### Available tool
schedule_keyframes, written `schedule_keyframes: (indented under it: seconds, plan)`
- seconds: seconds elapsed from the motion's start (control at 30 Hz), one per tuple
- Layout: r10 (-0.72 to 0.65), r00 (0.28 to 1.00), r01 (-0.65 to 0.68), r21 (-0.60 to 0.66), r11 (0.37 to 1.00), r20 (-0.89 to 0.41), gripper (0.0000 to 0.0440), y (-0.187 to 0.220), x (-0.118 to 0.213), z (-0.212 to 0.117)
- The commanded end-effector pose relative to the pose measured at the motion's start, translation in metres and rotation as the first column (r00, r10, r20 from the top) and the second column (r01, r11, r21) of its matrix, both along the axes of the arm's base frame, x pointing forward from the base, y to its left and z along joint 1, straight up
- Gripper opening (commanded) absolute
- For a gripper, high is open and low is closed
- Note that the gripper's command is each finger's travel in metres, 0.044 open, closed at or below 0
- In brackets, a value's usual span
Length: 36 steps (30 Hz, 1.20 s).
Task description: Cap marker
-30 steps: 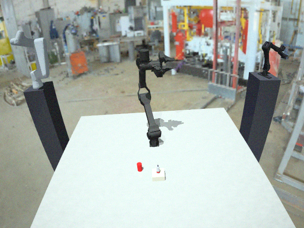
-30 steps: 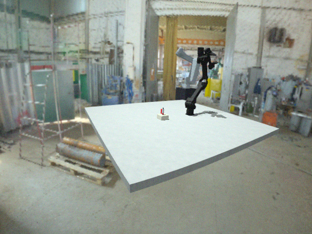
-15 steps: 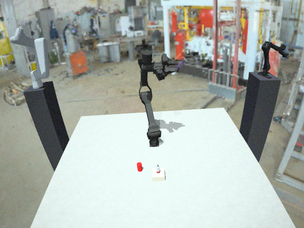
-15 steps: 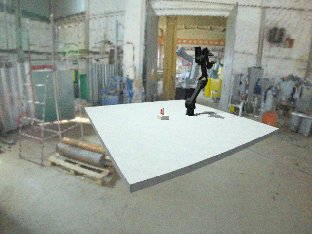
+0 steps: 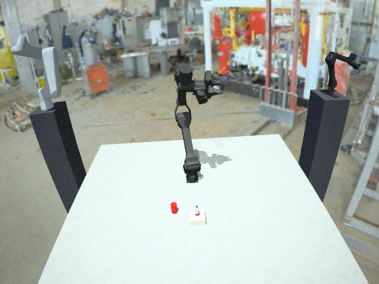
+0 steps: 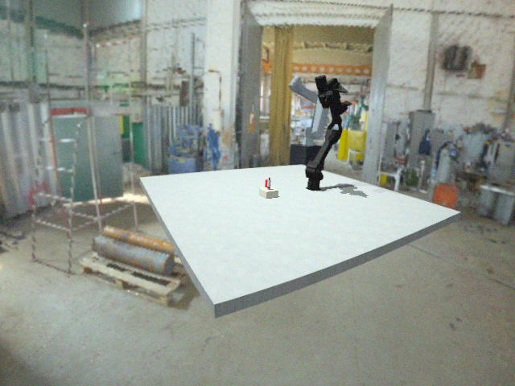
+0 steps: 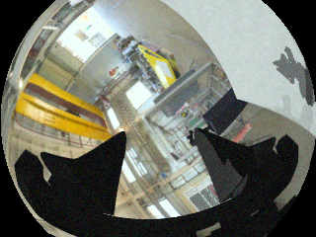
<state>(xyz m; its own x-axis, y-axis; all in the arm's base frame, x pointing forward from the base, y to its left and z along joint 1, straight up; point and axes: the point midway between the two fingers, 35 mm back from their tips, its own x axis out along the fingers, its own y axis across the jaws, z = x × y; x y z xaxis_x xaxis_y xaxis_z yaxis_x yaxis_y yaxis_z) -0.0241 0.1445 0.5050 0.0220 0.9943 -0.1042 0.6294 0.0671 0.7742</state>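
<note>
Left of the holder block (image 5: 197, 220) (image 6: 268, 193) in the top view, the red cap (image 5: 173, 207) (image 6: 265, 182) stands upright on the white table (image 5: 244, 238) (image 6: 290, 232) (image 7: 217, 35), near the block but apart from it; in the block, the marker (image 5: 196, 210) (image 6: 269, 182) stands upright, uncapped; high above and beyond the block, the gripper (image 5: 225, 87) (image 6: 348, 96) (image 7: 161, 134) is well open, nothing between its fingers.

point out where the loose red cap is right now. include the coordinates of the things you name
In the top view, the upright red cylindrical cap (image 5: 174, 207) (image 6: 265, 182) stands on the white table (image 5: 128, 244) (image 6: 290, 240), just left of the cream holder block (image 5: 197, 221) (image 6: 268, 193).
</note>
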Motion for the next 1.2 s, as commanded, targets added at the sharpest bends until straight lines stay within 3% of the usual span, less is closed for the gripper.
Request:
schedule_keyframes:
  seconds: [0.0,1.17]
  plan:
    - [-0.018,1.0,0.018,-0.013,1.0,-0.004,0.0332,0.002,0.015,-0.002]
    - [-0.147,0.988,0.152,-0.104,0.983,0.049,0.0333,0.004,0.119,-0.023]
